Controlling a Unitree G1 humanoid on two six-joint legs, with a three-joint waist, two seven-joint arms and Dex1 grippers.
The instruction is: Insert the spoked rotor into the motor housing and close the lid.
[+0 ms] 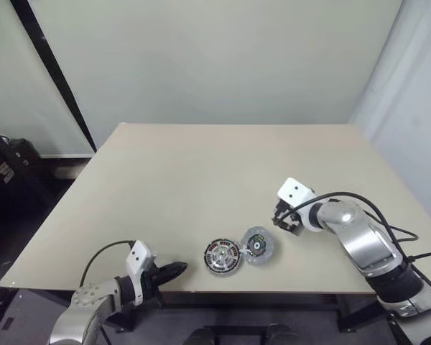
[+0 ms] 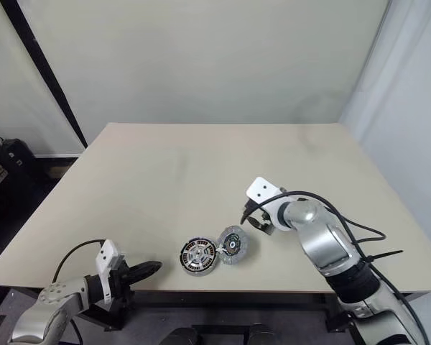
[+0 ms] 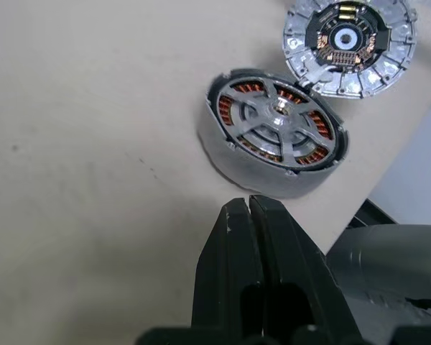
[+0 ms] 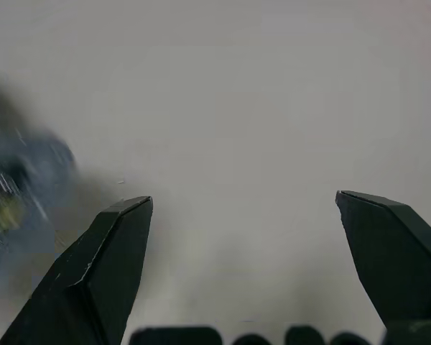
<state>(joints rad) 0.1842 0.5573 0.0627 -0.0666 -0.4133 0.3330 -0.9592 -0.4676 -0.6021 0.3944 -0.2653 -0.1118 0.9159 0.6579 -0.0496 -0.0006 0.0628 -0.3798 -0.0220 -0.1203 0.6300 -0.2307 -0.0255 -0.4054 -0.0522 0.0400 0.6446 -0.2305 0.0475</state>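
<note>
So the motor housing (image 1: pixel 222 257) sits near the front edge of the table (image 1: pixel 201 172), and going by the left wrist view the spoked rotor (image 3: pixel 279 123) already looks seated in it, silver spokes over the copper windings. The lid (image 1: pixel 258 246) lies just at the housing's 2 o'clock, edges touching or nearly, dark inner face up, so it's not on yet. Count: one housing, one rotor, one lid, two pincers. The left pincer (image 1: pixel 174 269) is at the housing's 9 o'clock, a bit apart, fingers pressed together with nothing in them. The right pincer (image 1: pixel 284 221) hovers near the lid's 2 o'clock, spread wide and empty. Handling guess: the lid's a stiff, thin metal disc, probably light, smooth and a bit slippery, lying flat so there's little to pinch. Best bet is across the rim on opposite sides, staying off the little board inside, which looks delicate. It'll need flipping over too. The housing looks heavy enough to stay put.
</note>
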